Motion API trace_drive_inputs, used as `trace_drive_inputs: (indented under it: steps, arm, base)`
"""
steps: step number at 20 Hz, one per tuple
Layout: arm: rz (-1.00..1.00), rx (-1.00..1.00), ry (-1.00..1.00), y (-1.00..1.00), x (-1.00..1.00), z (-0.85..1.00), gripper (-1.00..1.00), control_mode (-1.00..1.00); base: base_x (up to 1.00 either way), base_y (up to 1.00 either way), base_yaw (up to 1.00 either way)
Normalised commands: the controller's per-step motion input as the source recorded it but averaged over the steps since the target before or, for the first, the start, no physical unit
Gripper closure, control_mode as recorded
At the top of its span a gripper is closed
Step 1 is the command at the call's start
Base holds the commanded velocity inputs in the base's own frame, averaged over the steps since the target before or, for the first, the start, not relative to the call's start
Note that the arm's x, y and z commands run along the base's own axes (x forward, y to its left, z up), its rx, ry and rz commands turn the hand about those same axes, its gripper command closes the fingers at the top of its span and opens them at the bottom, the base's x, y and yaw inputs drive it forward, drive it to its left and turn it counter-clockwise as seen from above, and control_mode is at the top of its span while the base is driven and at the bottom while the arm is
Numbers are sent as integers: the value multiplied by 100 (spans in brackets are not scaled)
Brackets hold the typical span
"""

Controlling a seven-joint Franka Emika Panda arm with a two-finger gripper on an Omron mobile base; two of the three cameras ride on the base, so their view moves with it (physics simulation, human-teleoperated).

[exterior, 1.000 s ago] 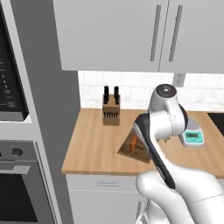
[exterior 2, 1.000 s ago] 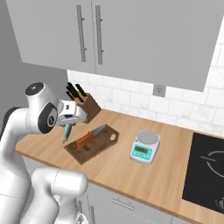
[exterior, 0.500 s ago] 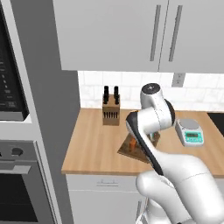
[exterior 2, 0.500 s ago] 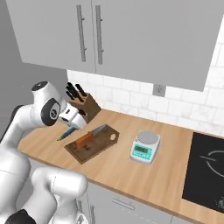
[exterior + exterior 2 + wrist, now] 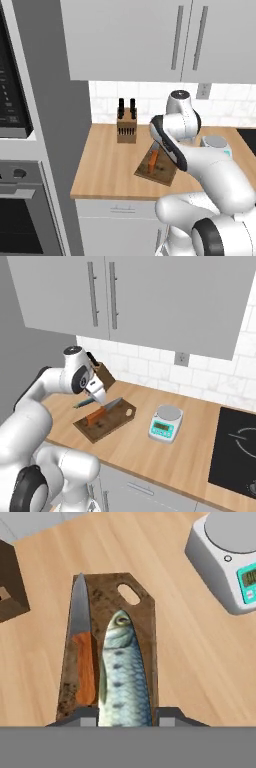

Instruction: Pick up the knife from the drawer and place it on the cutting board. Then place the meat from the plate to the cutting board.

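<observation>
The two-finger gripper [image 5: 125, 721] grasps the pale silvery fish-shaped meat [image 5: 124, 672] above the brown wooden cutting board [image 5: 145, 637], just beside the orange-handled knife [image 5: 83, 657] to its left, so a careless release could drop it onto the knife.

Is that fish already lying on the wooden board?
Apart. The right base view shows the fish held in the gripper, clearly above the cutting board.
</observation>
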Motion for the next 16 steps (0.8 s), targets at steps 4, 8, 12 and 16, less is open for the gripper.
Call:
trace_drive_inputs:
  steps: [4,8,12,16]
  arm:
    - [-1,10,0,-13,34,-42,100,-100]
    - [0,4,-1,-10,12,-44,100,-100]
    - [0,2,-2,-10,0,-35,100,-100]
    - [0,0,0,-1,7,-29,100,-100]
  base:
    - [0,0,0]
    - [0,0,0]
    - [0,0,0]
    - [0,0,0]
